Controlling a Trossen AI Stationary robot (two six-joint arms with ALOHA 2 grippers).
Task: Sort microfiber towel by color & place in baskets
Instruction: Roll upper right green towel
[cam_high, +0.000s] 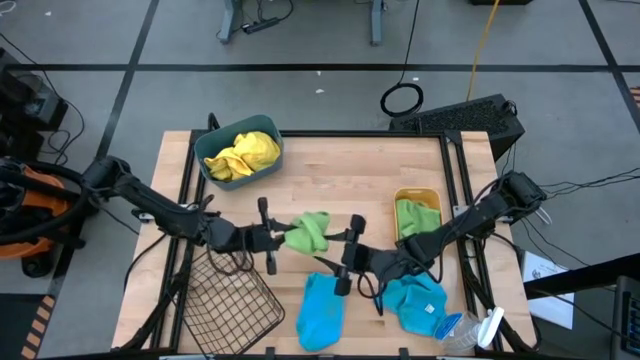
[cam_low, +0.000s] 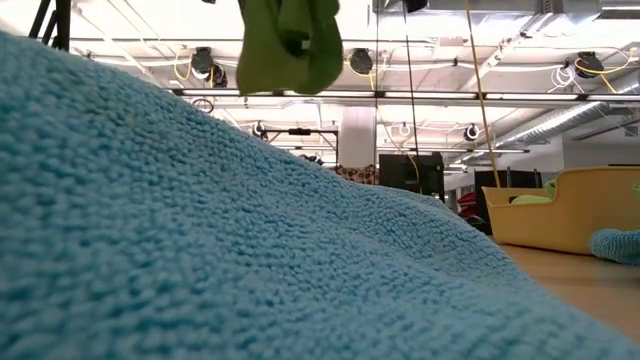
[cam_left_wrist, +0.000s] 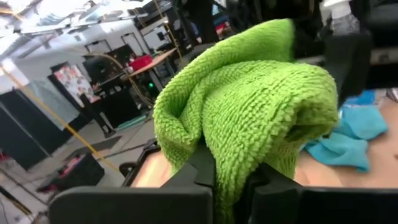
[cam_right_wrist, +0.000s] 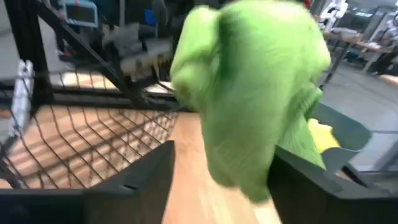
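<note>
Teal bin (cam_high: 205, 160), far-left: both yellow towels (cam_high: 243, 153) in. Wire basket (cam_high: 228, 300) w/o cloth.
L gripper (cam_high: 277, 238) pinches green towel (cam_high: 309, 232) mid-air, table centre; R gripper (cam_high: 345, 250) fingers wide, towel between them, likely handover, since yellow tub (cam_high: 417, 194) w/ other green is R-side.
Blue towels (cam_high: 322, 310) front, unsorted.

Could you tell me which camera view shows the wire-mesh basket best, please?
The high view: the wire-mesh basket shows whole and empty at the table's front left. The right wrist view shows only part of its mesh; the low and left wrist views do not show it.
</note>
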